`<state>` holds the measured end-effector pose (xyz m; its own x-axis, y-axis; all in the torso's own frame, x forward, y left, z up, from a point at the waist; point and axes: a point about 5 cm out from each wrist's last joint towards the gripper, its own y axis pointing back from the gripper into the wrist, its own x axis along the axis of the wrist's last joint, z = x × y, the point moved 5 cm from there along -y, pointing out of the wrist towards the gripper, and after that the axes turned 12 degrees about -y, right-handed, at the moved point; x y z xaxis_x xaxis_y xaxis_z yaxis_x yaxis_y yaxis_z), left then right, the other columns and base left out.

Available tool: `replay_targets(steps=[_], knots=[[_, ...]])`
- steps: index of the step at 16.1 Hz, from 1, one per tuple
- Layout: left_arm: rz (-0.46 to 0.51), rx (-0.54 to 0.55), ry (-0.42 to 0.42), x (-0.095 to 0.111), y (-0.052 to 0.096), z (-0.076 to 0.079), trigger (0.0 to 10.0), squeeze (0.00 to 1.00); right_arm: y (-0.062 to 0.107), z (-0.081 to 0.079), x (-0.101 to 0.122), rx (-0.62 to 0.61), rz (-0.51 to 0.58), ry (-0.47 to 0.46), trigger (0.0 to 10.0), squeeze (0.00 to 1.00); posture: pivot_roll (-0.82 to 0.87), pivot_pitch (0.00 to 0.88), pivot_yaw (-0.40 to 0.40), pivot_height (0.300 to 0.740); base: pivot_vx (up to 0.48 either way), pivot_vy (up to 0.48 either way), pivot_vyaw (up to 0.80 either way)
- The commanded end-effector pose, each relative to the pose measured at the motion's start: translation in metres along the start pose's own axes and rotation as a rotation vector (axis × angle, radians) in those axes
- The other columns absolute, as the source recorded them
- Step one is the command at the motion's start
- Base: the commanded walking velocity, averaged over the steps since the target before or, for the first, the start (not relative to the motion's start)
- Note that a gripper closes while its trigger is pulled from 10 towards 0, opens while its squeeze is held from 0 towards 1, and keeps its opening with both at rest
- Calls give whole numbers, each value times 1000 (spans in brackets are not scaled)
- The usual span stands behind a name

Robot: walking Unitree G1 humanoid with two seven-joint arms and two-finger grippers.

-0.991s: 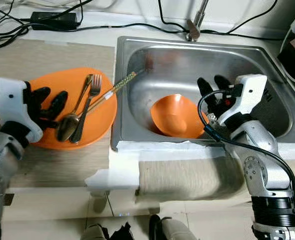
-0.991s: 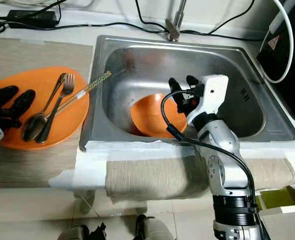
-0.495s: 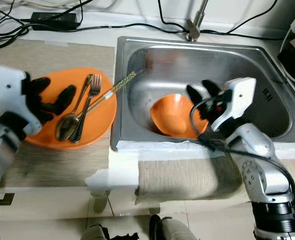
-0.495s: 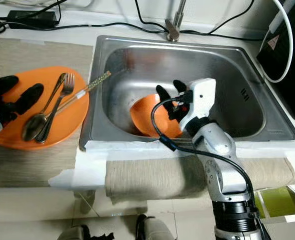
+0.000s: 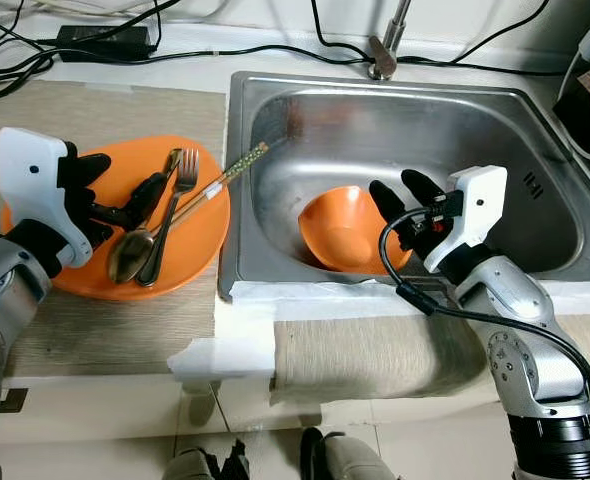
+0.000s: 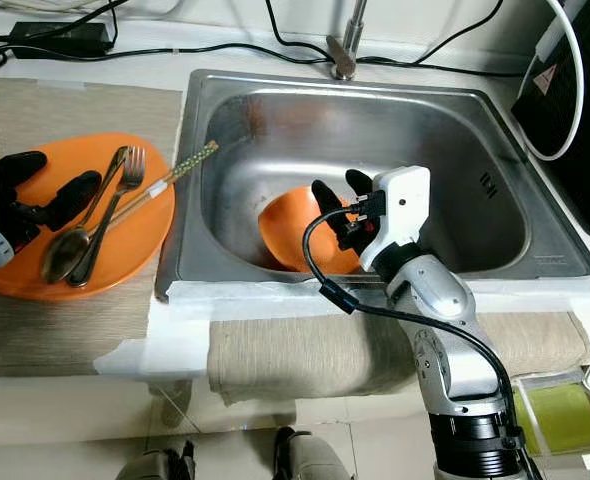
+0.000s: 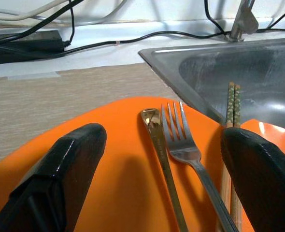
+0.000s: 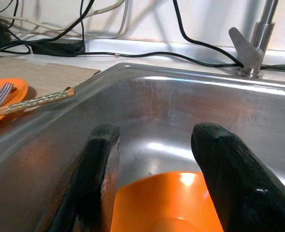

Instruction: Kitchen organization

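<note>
Bowl [image 5: 343,228] sat against your sink's [image 5: 535,120] near wall, just under your right gripper [image 5: 402,195], fingers spread

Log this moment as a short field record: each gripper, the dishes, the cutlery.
left gripper: open, over the orange plate, both fingers left of the fork
right gripper: open, over the sink, above the orange bowl
plate holds: spoon, fork, chopsticks reaching over the sink edge
bowl: tilted, in the sink
</note>
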<state>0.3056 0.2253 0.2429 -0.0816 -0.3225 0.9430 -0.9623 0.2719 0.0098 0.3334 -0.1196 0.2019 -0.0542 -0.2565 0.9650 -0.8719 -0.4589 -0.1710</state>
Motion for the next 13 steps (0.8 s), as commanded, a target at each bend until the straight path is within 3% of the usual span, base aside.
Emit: replay_targets(steps=[1, 13], knots=[[-16, -6, -15, -1, -1, 1, 10000, 0, 4, 0, 0, -2, -11, 7, 10000, 0, -151, 198, -74, 740, 0, 0, 0], [-48, 40, -40, -6, -2, -3, 10000, 0, 3, 2, 2, -5, -20, 19, 10000, 0, -145, 202, -91, 740, 0, 0, 0]])
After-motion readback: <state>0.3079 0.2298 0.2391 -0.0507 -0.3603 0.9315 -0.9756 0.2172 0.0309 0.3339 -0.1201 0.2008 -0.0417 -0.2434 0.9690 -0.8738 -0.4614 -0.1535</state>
